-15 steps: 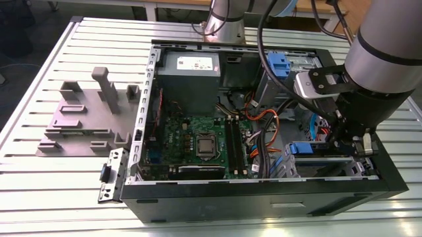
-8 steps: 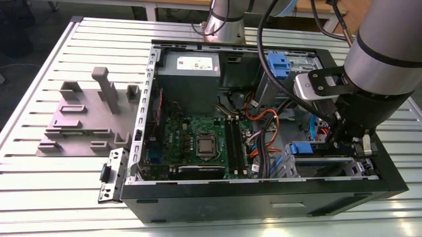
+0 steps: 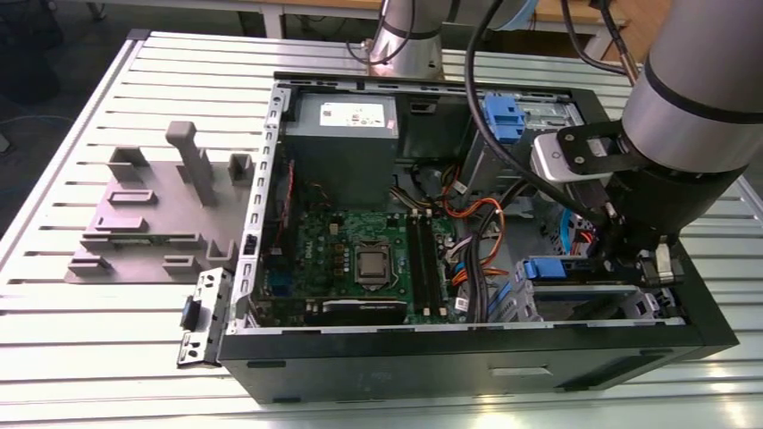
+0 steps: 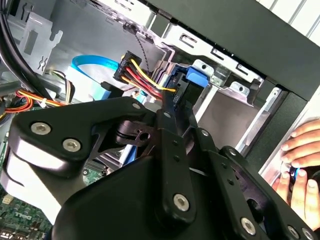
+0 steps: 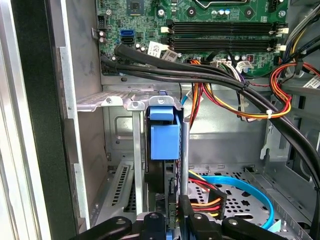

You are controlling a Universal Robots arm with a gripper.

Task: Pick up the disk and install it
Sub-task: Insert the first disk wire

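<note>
The disk stands on edge in the case's drive cage, its blue side rail facing the first wrist camera. In the exterior view its blue rail shows at the cage in the case's near corner, on the exterior view's right. My gripper reaches down into that cage, fingers nearly shut at the disk's near end. In the second wrist view the black fingers converge just short of the blue rail. The rest of the disk's body is hidden.
Bundles of black, red, yellow and orange cables and a blue data cable crowd the cage. The motherboard and power supply fill the case's other side. A grey fixture sits on the table. A person's hand rests outside the case.
</note>
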